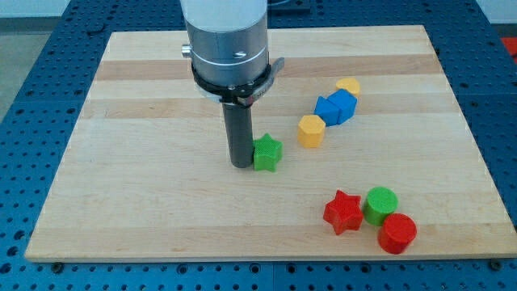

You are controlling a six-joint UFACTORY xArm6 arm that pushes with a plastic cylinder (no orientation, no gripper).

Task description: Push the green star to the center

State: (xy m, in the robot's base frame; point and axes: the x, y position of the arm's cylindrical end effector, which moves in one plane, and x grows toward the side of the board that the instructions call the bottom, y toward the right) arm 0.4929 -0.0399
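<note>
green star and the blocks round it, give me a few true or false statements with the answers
1. My tip is right beside the green star, on its side toward the view's left. True.
2. The red star lies at the view's top left. False: it lies at the view's bottom right, beside the green cylinder and the red cylinder.
3. The blue block sits between two yellow blocks, the yellow hexagon and the yellow block behind it. True.
4. The green star touches the yellow hexagon. False: bare board shows between them.
5. The green star is the block nearest my tip. True.
</note>
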